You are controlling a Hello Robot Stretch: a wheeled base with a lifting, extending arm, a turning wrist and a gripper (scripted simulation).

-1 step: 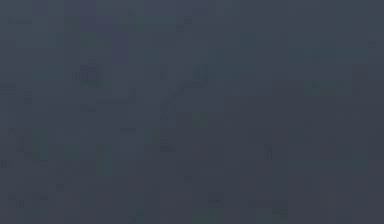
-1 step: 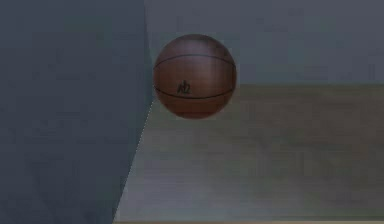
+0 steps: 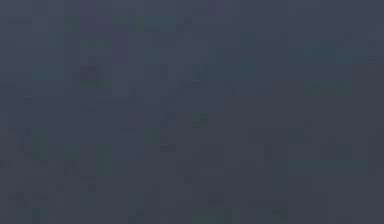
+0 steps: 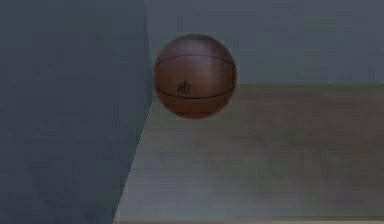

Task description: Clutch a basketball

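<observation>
Blue-grey wall (image 4: 60,120) stands at the arm side view's left; just beside its corner the basketball (image 4: 195,77) sits on the wooden floor (image 4: 280,150), so it is likely resting rather than lifted, though I cannot tell the tool's state.

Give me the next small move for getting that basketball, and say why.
Probably extend the arm a little toward the side, keeping the base still. The basketball shows near the arm side view's middle, roughly in line with where the arm would reach, beside the edge of a dark wall. The dark surface across the forward view suggests little room to drive ahead.
</observation>
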